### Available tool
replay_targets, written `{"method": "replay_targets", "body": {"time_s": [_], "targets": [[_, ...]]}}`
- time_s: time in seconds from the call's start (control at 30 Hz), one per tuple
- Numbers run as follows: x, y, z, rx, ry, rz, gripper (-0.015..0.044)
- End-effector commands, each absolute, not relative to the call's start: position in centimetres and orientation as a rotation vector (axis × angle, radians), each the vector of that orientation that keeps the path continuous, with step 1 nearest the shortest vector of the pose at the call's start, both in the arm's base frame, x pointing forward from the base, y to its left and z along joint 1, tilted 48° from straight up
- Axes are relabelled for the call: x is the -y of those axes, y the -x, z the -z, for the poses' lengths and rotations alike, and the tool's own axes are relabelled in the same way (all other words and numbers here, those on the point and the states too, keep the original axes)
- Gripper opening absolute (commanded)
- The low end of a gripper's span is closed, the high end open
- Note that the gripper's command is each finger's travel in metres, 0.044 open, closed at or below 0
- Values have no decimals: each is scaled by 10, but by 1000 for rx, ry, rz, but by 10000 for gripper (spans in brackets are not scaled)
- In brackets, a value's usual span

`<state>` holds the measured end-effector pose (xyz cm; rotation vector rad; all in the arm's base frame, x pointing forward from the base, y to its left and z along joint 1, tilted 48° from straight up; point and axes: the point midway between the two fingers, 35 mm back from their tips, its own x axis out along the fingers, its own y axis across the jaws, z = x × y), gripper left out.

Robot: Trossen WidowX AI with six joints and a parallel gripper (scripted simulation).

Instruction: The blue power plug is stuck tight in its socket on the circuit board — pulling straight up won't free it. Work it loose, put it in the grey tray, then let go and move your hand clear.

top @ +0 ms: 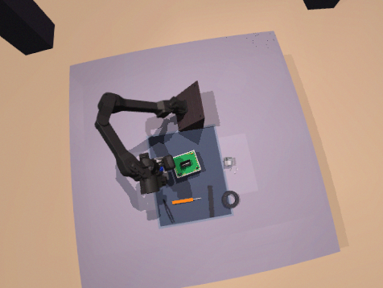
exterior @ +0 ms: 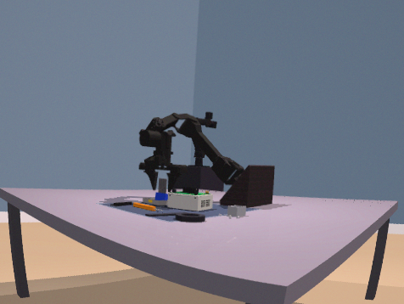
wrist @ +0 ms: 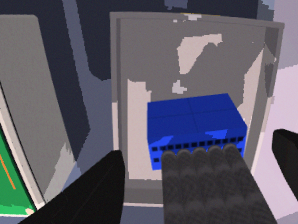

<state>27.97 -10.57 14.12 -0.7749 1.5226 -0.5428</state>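
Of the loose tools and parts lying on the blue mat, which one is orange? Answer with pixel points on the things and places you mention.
The screwdriver (top: pixel 183 201) (exterior: pixel 144 206), the only one with an orange handle; the others there are dark.
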Motion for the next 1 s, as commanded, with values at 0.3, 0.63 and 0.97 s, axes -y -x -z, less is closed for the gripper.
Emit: {"method": "replay_targets", "body": {"time_s": [0.3, 0.63, 0.97], "targets": [[105, -280, -141, -1524, 773, 541, 440], [104, -280, -142, -1524, 774, 539, 440], [42, -277, -199, -1528, 808, 512, 440]]}}
